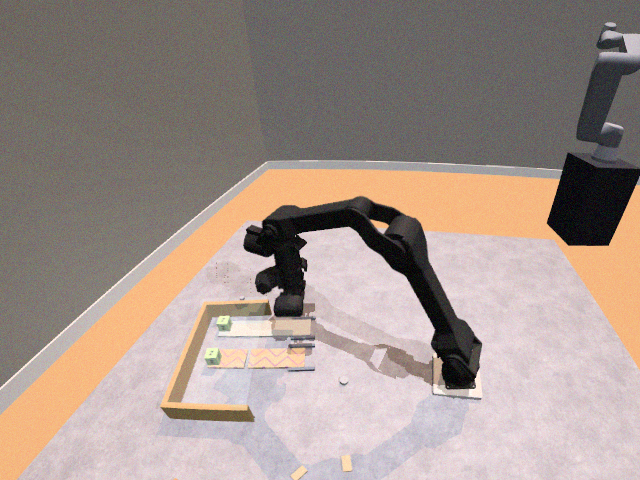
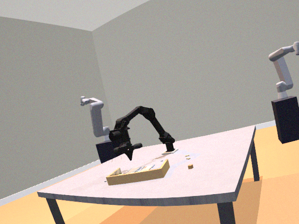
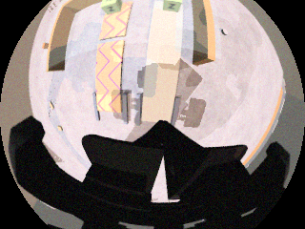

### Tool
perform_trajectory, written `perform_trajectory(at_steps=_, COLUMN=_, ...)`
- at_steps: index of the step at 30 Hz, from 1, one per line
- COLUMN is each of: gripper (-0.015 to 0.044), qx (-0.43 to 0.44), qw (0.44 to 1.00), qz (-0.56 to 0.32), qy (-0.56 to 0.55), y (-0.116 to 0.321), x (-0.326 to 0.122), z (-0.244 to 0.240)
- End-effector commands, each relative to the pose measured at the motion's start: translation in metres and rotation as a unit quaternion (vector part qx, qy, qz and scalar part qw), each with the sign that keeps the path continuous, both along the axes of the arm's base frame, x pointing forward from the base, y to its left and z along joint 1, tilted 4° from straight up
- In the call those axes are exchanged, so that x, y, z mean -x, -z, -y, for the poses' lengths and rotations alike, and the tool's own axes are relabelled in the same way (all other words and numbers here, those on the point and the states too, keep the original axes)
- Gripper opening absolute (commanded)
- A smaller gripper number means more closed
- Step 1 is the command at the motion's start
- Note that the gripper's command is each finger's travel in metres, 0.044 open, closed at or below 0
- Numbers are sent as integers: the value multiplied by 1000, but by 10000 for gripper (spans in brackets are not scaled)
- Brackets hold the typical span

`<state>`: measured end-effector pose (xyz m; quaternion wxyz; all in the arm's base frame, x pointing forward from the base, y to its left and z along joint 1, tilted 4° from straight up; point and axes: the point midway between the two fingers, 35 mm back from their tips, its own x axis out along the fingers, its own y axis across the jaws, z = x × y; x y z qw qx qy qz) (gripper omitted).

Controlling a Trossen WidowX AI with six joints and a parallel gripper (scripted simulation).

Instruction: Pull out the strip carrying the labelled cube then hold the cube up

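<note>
Top view: smooth cream strip (image 1: 248, 327) (image 2: 135, 170) (image 3: 164, 48), one piece, flat, partly inside three-sided wooden frame (image 1: 206, 412) (image 2: 137, 177) (image 3: 210, 33). Green lettered cube (image 1: 223, 323) (image 3: 172, 6) sits on its far end. Zigzag-print strip (image 1: 276, 358) (image 2: 147, 167) (image 3: 109, 73) beside it, split by a gap, carries another green lettered cube (image 1: 211, 356) (image 3: 111, 6). Black gripper (image 1: 289, 305) (image 2: 130, 159) (image 3: 162, 124), wedge-shaped fingers, closed with nothing held, above tabletop near cream strip. Grey rails flank both strips' near ends.

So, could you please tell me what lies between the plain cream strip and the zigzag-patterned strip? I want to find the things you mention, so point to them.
Two thin grey rails (image 1: 301, 345) (image 3: 125, 107), side by side at the strips' near ends, as the wrist view shows.
</note>
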<state>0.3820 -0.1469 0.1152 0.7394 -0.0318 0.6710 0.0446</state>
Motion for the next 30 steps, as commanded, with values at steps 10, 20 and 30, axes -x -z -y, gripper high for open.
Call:
perform_trajectory(at_steps=10, gripper=0, qx=-3, qw=1000, qz=-5, qy=-3, y=24, x=-1, z=-3)
perform_trajectory(at_steps=20, gripper=0, qx=-4, qw=1000, qz=-5, qy=-3, y=41, x=-2, z=-4)
perform_trajectory(at_steps=30, gripper=0, qx=-4, qw=1000, qz=-5, qy=-3, y=57, x=-2, z=-5)
